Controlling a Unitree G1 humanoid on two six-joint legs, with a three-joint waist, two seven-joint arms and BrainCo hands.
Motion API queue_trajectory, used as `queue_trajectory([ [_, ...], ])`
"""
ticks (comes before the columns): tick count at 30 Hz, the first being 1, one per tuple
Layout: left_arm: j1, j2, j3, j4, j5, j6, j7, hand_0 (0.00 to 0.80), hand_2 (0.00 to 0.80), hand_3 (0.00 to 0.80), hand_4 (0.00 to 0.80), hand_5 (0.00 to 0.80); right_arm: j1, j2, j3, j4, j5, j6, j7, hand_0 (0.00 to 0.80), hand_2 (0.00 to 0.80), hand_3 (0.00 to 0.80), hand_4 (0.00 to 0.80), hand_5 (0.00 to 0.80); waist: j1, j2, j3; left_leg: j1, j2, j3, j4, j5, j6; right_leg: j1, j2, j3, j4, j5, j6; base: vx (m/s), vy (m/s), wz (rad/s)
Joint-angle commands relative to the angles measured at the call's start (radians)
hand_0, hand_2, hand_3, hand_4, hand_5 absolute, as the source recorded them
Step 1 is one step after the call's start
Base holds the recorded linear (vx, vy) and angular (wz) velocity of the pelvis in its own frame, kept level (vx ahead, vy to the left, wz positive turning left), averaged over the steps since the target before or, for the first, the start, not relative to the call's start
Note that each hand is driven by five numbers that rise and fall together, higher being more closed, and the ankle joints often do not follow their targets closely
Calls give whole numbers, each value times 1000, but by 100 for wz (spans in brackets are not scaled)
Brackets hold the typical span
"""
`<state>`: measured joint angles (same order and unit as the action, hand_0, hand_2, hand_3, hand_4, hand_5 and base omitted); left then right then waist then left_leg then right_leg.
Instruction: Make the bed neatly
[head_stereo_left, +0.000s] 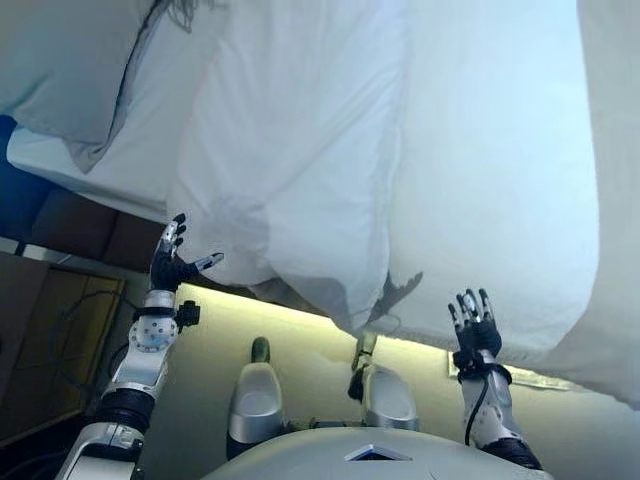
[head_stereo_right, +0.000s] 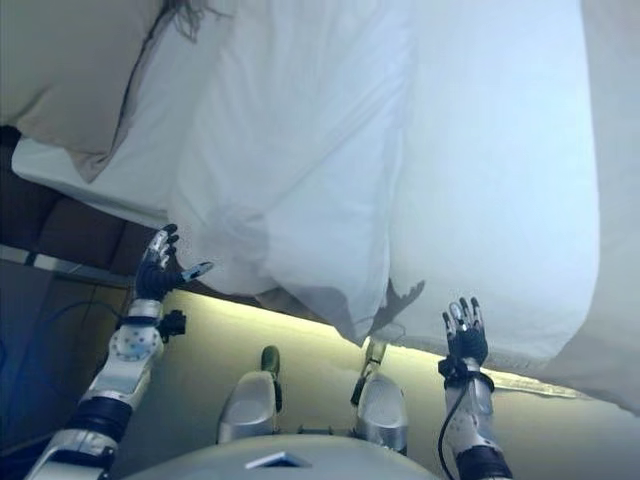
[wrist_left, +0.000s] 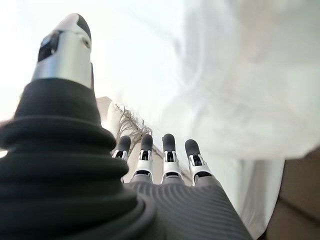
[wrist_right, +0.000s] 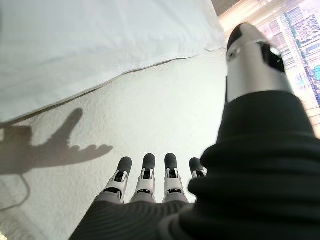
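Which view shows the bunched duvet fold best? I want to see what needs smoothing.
The left eye view: the duvet fold shows whole, hanging over the bed edge between the open left hand and open right hand. The right eye view matches. The left wrist view shows part of it; the right wrist view only flat bedding.

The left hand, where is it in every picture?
Left eye view: left hand at lower left, open, below the white duvet.
Right eye view: lower left, same pose.
Left wrist view: fingers in front, duvet beyond.
Right wrist view: not in it.
Shared landmark: the duvet.
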<state>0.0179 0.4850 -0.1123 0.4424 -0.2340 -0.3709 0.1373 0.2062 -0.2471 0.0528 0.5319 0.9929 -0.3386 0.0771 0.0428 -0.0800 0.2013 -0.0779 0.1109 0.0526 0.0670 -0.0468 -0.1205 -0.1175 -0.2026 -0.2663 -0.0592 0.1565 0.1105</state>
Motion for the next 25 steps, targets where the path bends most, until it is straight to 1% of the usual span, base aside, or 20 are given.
queue_trajectory([
  [1,21,-11,50,-69,-90,1,-84,0,0,0,0,0,6,-28,-51,-42,-21,-19,0,0,0,0,0,0,24,32,-66,-25,18,31,-137,149,16,76,-15,-43,36,-79,56,96,-23,9],
  [4,41,-27,63,-76,-154,28,-172,0,0,0,0,0,12,-28,-57,-41,-45,0,-16,0,0,0,0,0,28,35,-100,-5,19,33,-141,147,16,98,-10,-46,32,-85,51,81,-1,7],
  [6,49,-34,69,-86,-190,45,-205,0,0,0,0,0,12,-29,-57,-39,-82,8,-34,0,0,0,0,0,29,40,-116,9,18,34,-144,144,18,112,-8,-44,28,-87,49,66,27,0],
  [10,61,-57,83,-99,-278,94,-236,0,0,0,0,0,4,-25,-44,-37,-118,17,-53,0,0,0,0,0,32,48,-142,32,17,40,-151,139,22,139,-1,-45,14,-90,45,56,16,1],
  [13,67,-65,85,-89,-258,93,-244,0,0,0,0,0,6,-17,-35,-46,-150,26,-64,0,0,0,0,0,35,51,-156,45,15,38,-153,135,23,152,2,-46,9,-92,45,55,13,1],
  [16,83,-70,91,-94,-269,93,-233,0,0,0,0,0,17,-19,-33,-64,-179,54,-80,0,0,0,0,0,35,57,-167,56,16,36,-154,131,26,161,2,-45,10,-95,47,47,44,-2],
  [20,101,-68,108,-108,-283,105,-234,0,0,0,0,0,33,-34,-52,-81,-172,70,-60,0,0,0,0,0,30,67,-172,59,19,38,-143,123,30,159,1,-41,28,-105,45,10,20,0],
  [22,103,-68,108,-109,-290,108,-227,0,0,0,0,0,38,-37,-56,-100,-180,85,-64,0,0,0,0,0,28,68,-174,61,18,38,-139,122,31,162,1,-40,31,-107,44,0,0,0],
  [25,100,-70,111,-110,-279,113,-223,0,0,0,0,0,37,-36,-55,-105,-188,91,-60,0,0,0,0,0,27,66,-178,69,17,36,-138,117,33,172,2,-39,30,-111,43,0,0,0],
])
